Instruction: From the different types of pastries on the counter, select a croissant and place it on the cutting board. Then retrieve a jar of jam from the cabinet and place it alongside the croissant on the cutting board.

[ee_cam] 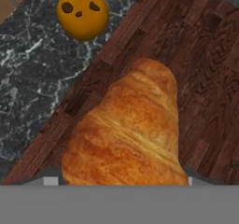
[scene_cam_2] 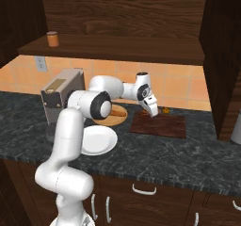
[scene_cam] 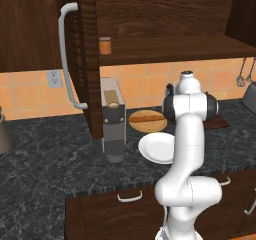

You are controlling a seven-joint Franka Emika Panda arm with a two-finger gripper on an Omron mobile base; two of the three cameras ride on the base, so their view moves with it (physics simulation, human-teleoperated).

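Note:
My gripper (scene_cam_2: 153, 111) hangs low over the back left part of the dark reddish-brown cutting board (scene_cam_2: 164, 125), shut on the golden-brown croissant (ee_cam: 126, 134). The hand view has the croissant large between the jaws, with the board's wood (ee_cam: 205, 69) under it. The croissant (scene_cam_2: 145, 112) peeks out beside the fingers in the right base view. The orange-brown jar of jam (scene_cam: 104, 45) stands on the shelf of the open dark wood cabinet (scene_cam: 150, 14), at its left end. The arm hides most of the board (scene_cam: 219, 123) in the left base view.
A baguette-shaped pastry (scene_cam: 147, 116) lies on a round wooden plate, and a white plate (scene_cam: 156, 147) sits in front of it. A coffee machine (scene_cam: 113, 119) stands below the open cabinet door (scene_cam: 85, 59). An orange chip-dotted pastry (ee_cam: 82, 12) lies on the counter (scene_cam: 45, 164) behind the board.

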